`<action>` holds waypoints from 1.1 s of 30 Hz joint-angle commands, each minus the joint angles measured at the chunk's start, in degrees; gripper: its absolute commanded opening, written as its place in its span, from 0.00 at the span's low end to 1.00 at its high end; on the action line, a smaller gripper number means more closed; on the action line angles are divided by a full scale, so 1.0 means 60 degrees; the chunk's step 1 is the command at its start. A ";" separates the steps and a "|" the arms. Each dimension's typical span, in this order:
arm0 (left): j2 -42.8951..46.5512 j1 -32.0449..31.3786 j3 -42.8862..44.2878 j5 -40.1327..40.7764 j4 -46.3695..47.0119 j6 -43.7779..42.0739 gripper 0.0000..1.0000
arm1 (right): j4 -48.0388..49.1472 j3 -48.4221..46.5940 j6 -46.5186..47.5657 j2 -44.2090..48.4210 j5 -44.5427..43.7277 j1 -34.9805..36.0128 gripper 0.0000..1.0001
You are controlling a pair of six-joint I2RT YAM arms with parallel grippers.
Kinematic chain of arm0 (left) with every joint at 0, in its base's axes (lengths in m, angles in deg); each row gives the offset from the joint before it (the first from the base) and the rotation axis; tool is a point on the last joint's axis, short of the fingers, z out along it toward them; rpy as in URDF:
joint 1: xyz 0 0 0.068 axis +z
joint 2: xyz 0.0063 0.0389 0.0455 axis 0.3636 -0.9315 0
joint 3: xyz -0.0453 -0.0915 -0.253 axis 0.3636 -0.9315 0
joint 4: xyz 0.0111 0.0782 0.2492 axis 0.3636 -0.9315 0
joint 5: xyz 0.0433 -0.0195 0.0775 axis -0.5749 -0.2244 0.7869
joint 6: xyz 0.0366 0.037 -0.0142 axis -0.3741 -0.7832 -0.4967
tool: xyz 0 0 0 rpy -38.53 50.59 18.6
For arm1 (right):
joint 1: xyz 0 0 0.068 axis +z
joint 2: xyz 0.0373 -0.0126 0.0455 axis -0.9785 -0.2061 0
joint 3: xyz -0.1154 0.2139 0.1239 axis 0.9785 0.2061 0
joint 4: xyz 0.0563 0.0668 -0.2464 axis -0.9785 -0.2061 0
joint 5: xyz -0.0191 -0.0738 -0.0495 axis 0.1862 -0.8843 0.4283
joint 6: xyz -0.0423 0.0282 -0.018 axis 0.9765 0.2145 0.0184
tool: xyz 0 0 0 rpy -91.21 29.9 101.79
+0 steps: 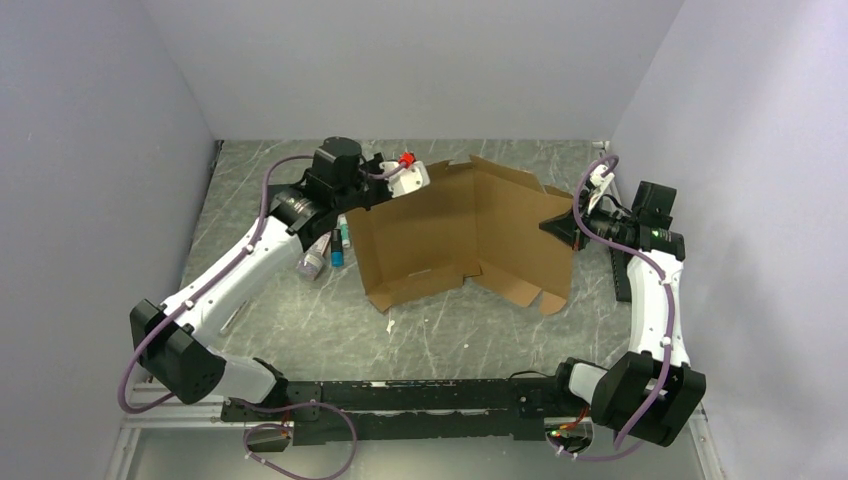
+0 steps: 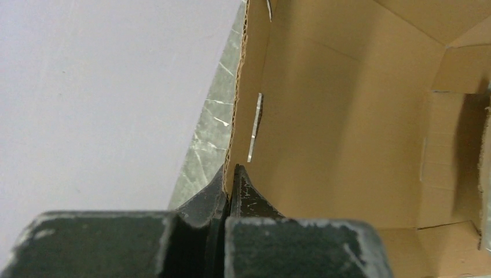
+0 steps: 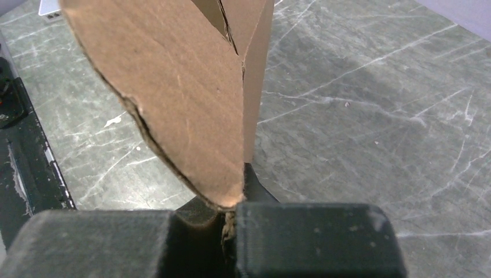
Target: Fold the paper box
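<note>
Half-raised in the middle of the top view, the paper box (image 1: pixel 460 235) is held above the grey marbled table (image 1: pixel 480 330) by both grippers. Its panels are tilted up around a central fold, and its lower flaps hang free above the surface toward the bottom of the frame.

The left gripper (image 1: pixel 372 195) sits at the box's upper-left corner, fingers pinched tight on the raw corrugated edge. In the left wrist view that edge climbs from between the fingertips to the top of the frame. The brown inside of the box lies to its right, with white wall and a sliver of table to its left.

The right gripper (image 1: pixel 560 225) is at the box's right side, clenched on a rounded flap. In the right wrist view the flap rises from between the fingers, its ragged curved edge toward the left.

A cluster of small bottles and tubes (image 1: pixel 325 255) lies just beside the box's left edge, between it and the left arm. A broad stretch of table shows between the lower flaps and the black rail (image 1: pixel 400 395) at the bottom. More shows on the right of the right wrist view. The box's upper edge is near the back wall.
</note>
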 commanded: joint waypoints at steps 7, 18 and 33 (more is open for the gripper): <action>0.0223 0.0532 0.0724 -0.1655 -0.0013 0.1444 0.00 | -0.1526 -0.0939 0.1771 0.0422 0.1631 0.0004 0.00; 0.0535 0.0604 0.0619 -0.1999 -0.0126 0.0502 0.00 | -0.3007 -0.1730 0.3152 0.0289 0.3032 0.0015 0.00; 0.0294 0.0838 0.0729 -0.1322 0.0503 -0.0484 0.00 | -0.1866 -0.1238 0.2060 0.0204 0.3241 0.0922 0.00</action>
